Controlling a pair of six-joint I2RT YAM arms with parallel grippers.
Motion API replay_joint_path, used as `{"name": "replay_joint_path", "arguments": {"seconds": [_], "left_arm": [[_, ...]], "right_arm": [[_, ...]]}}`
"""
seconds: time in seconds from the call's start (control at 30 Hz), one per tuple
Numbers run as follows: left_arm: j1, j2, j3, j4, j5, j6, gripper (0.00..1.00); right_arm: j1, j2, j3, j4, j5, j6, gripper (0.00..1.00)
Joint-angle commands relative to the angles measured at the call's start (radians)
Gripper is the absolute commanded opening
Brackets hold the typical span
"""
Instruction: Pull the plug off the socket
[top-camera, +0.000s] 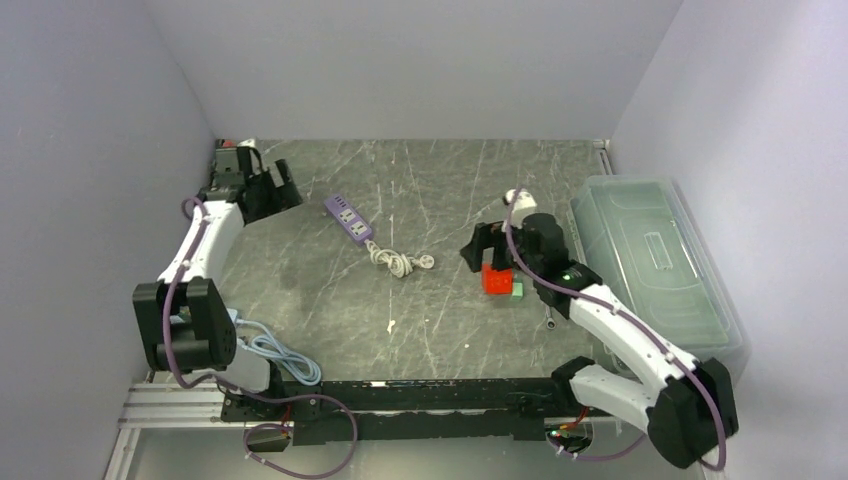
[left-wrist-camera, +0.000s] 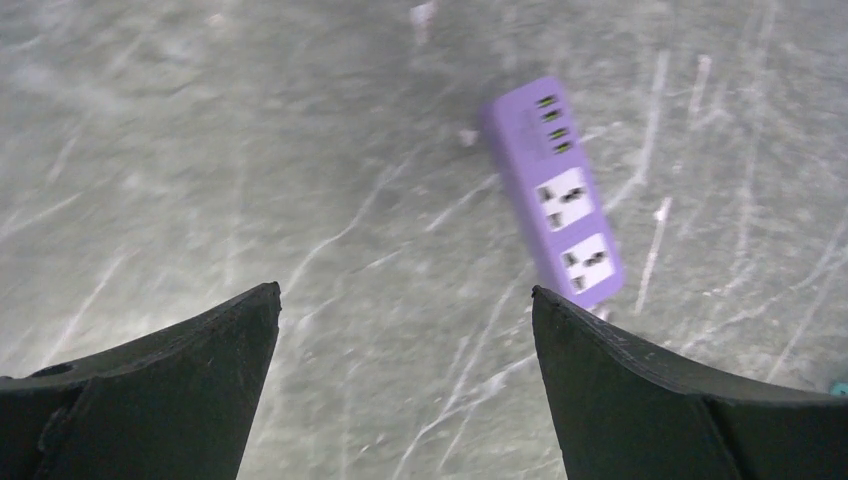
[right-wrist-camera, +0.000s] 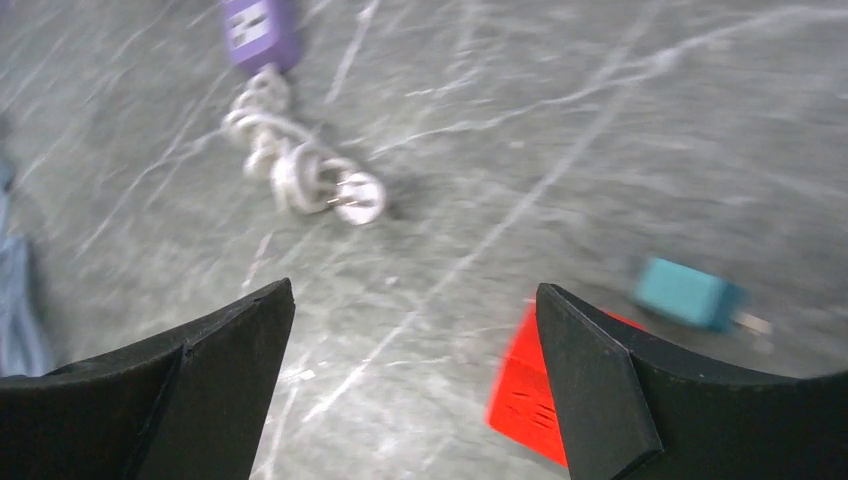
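Note:
A purple power strip (top-camera: 348, 218) lies at the back middle of the table, and its sockets show empty in the left wrist view (left-wrist-camera: 565, 190). Its white coiled cord ends in a loose white plug (top-camera: 425, 262), also seen in the right wrist view (right-wrist-camera: 358, 197). A red block (top-camera: 495, 280) and a small teal plug-like block (top-camera: 517, 290) with a metal pin (right-wrist-camera: 690, 297) lie side by side. My right gripper (top-camera: 482, 252) is open and empty high above the table near the red block (right-wrist-camera: 530, 390). My left gripper (top-camera: 283, 186) is open and empty at the far left, left of the strip.
A clear lidded plastic bin (top-camera: 655, 255) stands along the right side. A small metal tool (top-camera: 549, 318) lies near the right arm. A light blue cable (top-camera: 275, 352) lies coiled by the left arm's base. Grey walls close in on three sides.

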Motion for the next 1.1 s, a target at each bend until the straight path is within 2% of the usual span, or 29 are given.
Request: {"name": "replay_joint_path", "arguments": {"seconds": [0.0,0.1,0.23,0.4,0.6,1.07], "left_arm": [[0.090,-0.098,-0.060,-0.088,-0.051,0.041,1.00],[0.096,-0.139,-0.075,-0.108,-0.088,0.049,1.00],[0.097,-0.178,-0.060,-0.100,-0.032,0.047,1.00],[0.096,-0.202,-0.044,-0.115,0.003,0.048,1.00],[0.097,-0.252,-0.059,-0.098,0.034,0.052,1.00],[0.098,-0.286,-0.073,-0.090,0.037,0.051,1.00]], "right_arm": [[0.129,0.110,0.077,0.124,-0.171,0.020,0.93],[0.290,0.234,0.133,0.193,-0.130,0.056,0.92],[0.423,0.409,0.202,0.332,-0.185,0.162,0.81],[0.577,0.656,0.340,0.398,-0.231,0.240,0.74],[0.649,0.874,0.435,0.545,-0.367,0.409,0.66],[0.761,1.126,0.606,0.581,-0.433,0.524,0.54]]}}
